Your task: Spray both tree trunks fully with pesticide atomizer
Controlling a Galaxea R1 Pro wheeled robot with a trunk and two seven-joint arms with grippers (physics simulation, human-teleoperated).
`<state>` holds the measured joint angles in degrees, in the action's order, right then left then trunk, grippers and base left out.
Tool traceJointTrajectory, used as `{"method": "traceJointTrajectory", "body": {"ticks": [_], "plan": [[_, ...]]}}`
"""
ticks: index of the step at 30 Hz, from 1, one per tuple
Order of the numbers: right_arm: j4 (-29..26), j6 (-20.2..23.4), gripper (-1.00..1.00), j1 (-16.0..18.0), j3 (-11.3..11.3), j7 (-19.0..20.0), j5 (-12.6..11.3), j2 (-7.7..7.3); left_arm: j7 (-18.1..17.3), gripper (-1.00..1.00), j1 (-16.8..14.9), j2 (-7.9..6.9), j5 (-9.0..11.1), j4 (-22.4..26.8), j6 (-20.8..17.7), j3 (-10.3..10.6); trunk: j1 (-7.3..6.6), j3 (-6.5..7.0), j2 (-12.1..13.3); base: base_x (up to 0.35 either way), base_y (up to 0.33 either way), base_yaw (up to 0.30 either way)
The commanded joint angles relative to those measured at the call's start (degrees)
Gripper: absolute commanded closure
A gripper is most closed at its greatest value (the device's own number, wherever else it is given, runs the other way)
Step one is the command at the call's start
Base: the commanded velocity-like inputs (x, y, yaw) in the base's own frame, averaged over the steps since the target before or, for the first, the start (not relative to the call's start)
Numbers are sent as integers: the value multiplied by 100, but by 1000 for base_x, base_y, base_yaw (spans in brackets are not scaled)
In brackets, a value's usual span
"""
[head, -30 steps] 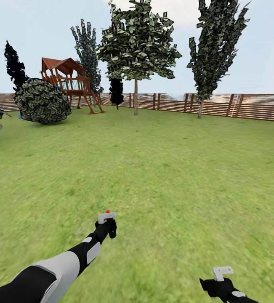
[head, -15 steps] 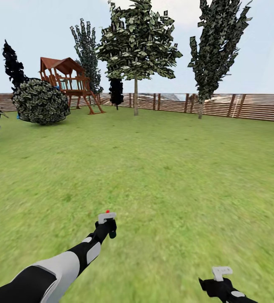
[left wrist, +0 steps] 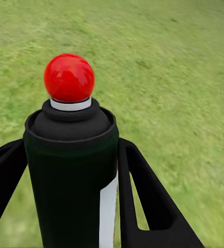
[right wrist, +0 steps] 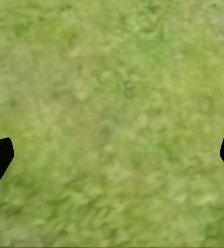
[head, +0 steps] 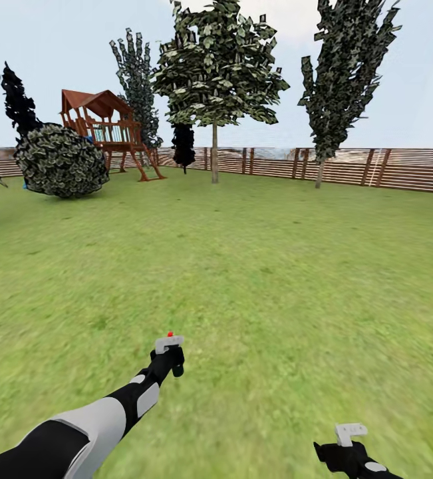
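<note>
Left wrist view: left gripper (left wrist: pixel 70 170) fingers (left wrist: pixel 148 201) clasp the pesticide atomizer (left wrist: pixel 70 170); right wrist view: right gripper (right wrist: pixel 112 155) fingers spread wide above the lawn (right wrist: pixel 112 103).

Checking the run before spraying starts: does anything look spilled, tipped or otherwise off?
Nothing stands out. The atomizer sits upright between the left gripper fingers; no white specks on the lawn. The right gripper is open over grass.
</note>
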<state>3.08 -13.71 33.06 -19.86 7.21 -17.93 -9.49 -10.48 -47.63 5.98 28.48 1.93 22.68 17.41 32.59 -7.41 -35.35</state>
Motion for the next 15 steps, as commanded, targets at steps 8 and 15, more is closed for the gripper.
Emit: {"method": "traceJointTrajectory", "body": {"ticks": [8, 15], "plan": [[0, -1, -100, -5, 0, 0, 0, 0, 1, 100, 0, 0, 0, 1, 0, -1, 0, 0, 0, 350, 0, 0], [0, 0, -100, -16, 0, 0, 0, 0, 2, 100, 0, 0, 0, 1, 0, -1, 0, 0, 0, 350, 0, 0]]}}
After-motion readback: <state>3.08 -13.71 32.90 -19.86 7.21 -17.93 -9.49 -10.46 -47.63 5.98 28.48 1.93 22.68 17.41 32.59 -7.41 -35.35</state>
